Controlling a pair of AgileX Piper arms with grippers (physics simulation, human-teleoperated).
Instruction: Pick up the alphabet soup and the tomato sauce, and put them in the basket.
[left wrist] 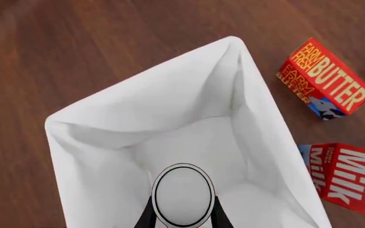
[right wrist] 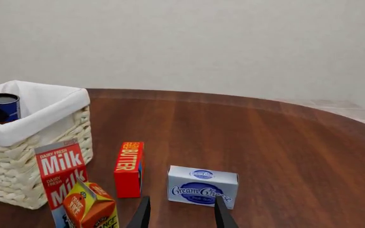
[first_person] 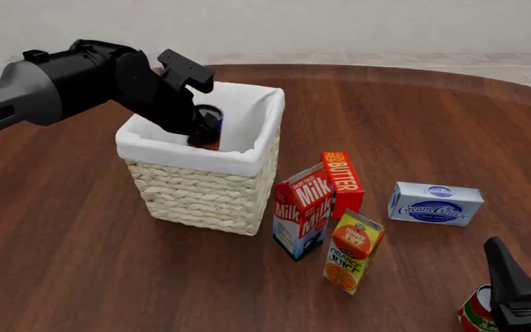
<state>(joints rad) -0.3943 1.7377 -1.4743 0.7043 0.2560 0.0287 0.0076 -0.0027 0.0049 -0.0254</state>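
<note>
My left gripper (first_person: 201,133) is shut on the alphabet soup (first_person: 209,123), a small can with a blue lid. It holds the can tilted just inside the top of the basket (first_person: 247,162), a tall cream wicker one with a white liner. In the left wrist view the can's pale end (left wrist: 182,194) sits between the fingers above the liner (left wrist: 138,99). The tomato sauce (first_person: 476,312), a red can with a green band, stands at the near right edge, partly hidden. My right gripper (first_person: 525,243) is open just beside and above it, holding nothing (right wrist: 182,216).
In front of the basket's right side stand a milk carton (first_person: 301,211), a butter box (first_person: 342,181) and an orange juice carton (first_person: 351,250). A cream cheese box (first_person: 434,203) lies further right, between the cartons and my right gripper.
</note>
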